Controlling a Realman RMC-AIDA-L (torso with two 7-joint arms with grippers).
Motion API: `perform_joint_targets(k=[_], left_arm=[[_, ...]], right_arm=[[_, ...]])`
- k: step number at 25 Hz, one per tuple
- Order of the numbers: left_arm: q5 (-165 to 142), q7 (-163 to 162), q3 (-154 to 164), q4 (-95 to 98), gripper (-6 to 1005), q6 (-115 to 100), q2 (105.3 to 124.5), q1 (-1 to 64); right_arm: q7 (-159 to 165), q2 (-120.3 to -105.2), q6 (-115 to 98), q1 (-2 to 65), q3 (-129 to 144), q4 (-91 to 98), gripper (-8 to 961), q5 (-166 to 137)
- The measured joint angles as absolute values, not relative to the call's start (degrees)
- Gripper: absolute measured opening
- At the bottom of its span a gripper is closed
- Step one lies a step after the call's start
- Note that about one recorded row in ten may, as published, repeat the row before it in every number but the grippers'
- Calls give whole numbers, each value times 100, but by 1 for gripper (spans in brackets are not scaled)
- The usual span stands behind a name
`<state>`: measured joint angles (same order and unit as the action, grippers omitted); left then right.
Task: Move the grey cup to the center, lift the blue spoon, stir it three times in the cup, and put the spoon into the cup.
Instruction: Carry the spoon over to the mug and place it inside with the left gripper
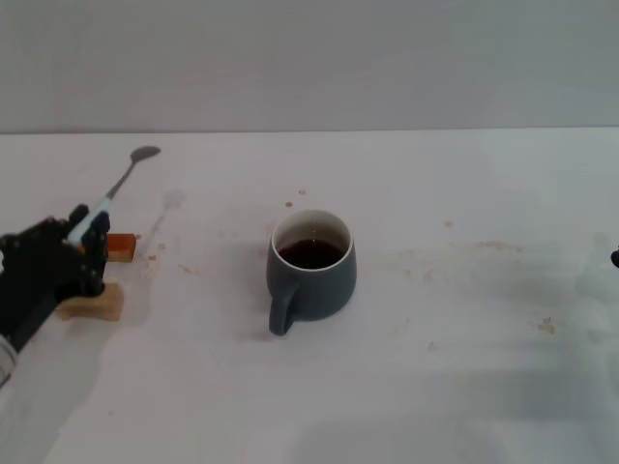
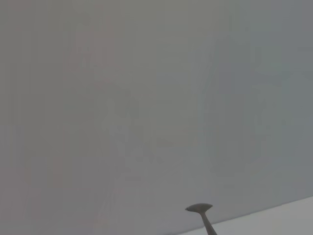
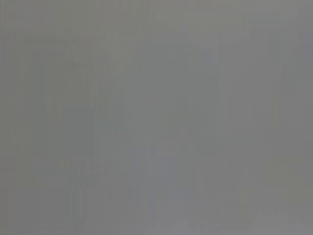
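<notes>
Left gripper (image 1: pixel 85 235) sits at mid-left of the head view, fingers clamped on the pale handle end of the blue spoon (image 1: pixel 124 181). Spoon's long axis runs from the claw up and to the right in frame, bowl at the upper-left area, well above the table (image 1: pixel 464 387) by the look of it. Left wrist view shows only the spoon bowl (image 2: pixel 199 208) poking up at bottom centre against blank wall, so spoon is lifted and pointing away from the cam.

Grey cup (image 1: pixel 310 269) is at frame centre, upright, handle toward the bottom-left, dark liquid inside. It lies right of the claw and slightly lower in frame, well apart. Judgement: cup already looks centred; next move = carry spoon rightward across the frame and tip the bowl down into the cup mouth. The bowl now points away from the cup, so the wrist needs a big reorient.

Left arm is far nearer the cup's handle side. Right gripper: only a dark sliver at the right edge of the head view (image 1: pixel 615 257), parked; open/shut can't tell. Right wrist view shows blank grey.

Count: 1 cup, 1 spoon, 1 orange block (image 1: pixel 121 248) and 1 tan block (image 1: pixel 97 304) just beside the claw.
</notes>
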<state>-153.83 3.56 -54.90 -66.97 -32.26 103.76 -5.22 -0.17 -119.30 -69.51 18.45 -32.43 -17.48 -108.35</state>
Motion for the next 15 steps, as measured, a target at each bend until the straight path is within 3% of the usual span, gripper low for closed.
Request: perform_joint_targets(k=[15], left_arm=[[-16419,691,-6359,-9640,176,584,10352,-677]], right_arm=[[-2,-11943,-7293,1328,-3292,-1848,-1,-10794]])
